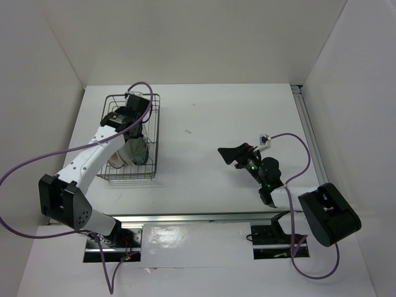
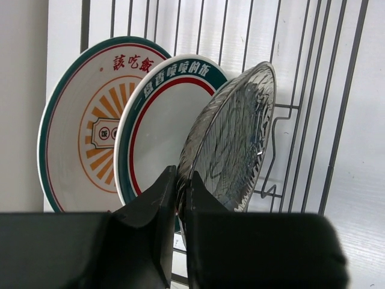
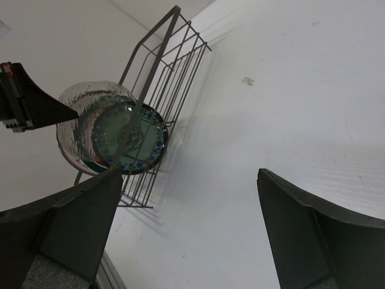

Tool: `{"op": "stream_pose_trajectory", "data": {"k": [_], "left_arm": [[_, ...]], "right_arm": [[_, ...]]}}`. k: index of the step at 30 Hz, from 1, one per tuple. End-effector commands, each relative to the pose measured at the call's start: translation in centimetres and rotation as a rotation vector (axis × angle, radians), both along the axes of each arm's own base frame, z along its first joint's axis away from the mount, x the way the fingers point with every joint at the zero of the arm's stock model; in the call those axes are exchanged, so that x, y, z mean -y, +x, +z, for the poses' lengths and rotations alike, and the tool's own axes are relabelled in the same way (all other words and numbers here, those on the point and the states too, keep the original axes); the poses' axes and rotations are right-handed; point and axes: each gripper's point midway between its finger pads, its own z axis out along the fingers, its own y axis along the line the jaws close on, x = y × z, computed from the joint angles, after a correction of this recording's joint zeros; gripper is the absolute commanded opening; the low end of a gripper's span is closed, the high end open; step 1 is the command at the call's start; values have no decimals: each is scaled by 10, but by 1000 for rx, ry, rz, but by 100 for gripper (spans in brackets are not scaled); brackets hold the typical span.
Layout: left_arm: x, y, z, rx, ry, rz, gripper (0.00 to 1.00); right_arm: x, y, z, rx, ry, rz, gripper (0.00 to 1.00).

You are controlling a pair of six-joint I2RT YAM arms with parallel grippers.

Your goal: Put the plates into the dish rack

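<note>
Left gripper (image 2: 182, 183): jaws clamped on lower rim of glass plate (image 2: 234, 135). Plate upright in dish rack (image 2: 313, 90), right of sunburst plate (image 2: 81, 129) and green-and-red rimmed plate (image 2: 157, 129). Right gripper (image 3: 192, 235): jaws spread wide, empty, well apart from rack.

Four plates on edge in a rectangular dark metal wire dish rack (image 1: 156, 133)

A white plate with an orange sunburst (image 2: 78, 132) stands upright at one end. A white plate with a dark green-and-red rim (image 2: 159, 129) overlaps it. Next comes a clear-grey ribbed glass plate (image 2: 234, 138), tilted, its lower rim pinched by the left hand (image 2: 180, 183). A small teal-patterned plate (image 3: 129, 135) stands just beside the glass one.
</note>
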Motion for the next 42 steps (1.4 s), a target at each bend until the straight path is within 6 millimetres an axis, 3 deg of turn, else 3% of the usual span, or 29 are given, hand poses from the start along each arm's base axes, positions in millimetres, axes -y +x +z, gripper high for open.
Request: {"op": "stream_pose_trajectory", "data": {"k": [1,6,11,12,14,15,17,18,19,20,21,22,23,24,25,26,30,32,33,35,36,39,42], "left_arm": [[4,7,11,44,-32,7,21],[11,8,10,43,-63,-15,33],[13,6,15,67,-81,-33,56],[14,4,19,78,-92,-39,70],[17,4,21,87,-112,-53,82],[16,2,27,107,-118,-53,100],[20,0,35,138,-150,-73,100],[26,-3,35,144,-182,-99,100],[30,-5,41,166,-211,-120,100],[34,-4,44,199,-247,-139,100],[44,-11,59,241,-319,-210,100],[51,-14,65,267,-370,-265,100],[47,-10,66,306,-416,-276,100],[59,-19,76,323,-504,-364,100],[58,-21,78,336,-524,-389,100],[51,-21,80,352,-536,-382,100],[40,-36,98,432,-519,-356,100],[32,-48,119,509,-500,-346,100],[23,-52,122,527,-475,-308,100],[14,-69,130,557,-455,-282,100],[8,-75,127,561,-445,-248,100],[-3,-101,120,606,-434,-215,100],[-13,-119,108,646,-412,-181,100]], "right_arm": [[1,-1,20,75,26,1,100],[1,-1,20,75,26,1,100],[0,-2,17,63,21,11,100],[1,-1,17,63,22,1,100],[0,4,21,61,6,1,100],[1,5,14,43,-47,1,100],[-3,8,13,28,-112,0,100],[-7,17,28,52,-141,-9,100],[-4,17,8,-35,-229,-29,100],[-9,17,11,-41,-281,-22,100],[-11,26,33,-2,-324,-31,100],[-10,20,17,-85,-405,-9,100],[-6,23,19,-90,-466,-14,100],[-11,27,39,-72,-480,-15,100],[-10,25,39,-86,-514,-14,100],[-8,17,41,-105,-556,-24,100],[3,5,90,-52,-598,-103,100],[20,-3,108,-54,-614,-165,100],[22,-7,126,-28,-608,-175,100],[39,-16,138,-46,-631,-220,100],[44,-18,153,-33,-620,-238,100],[61,-31,172,-28,-619,-276,100],[72,-40,180,-19,-636,-294,100]]}}
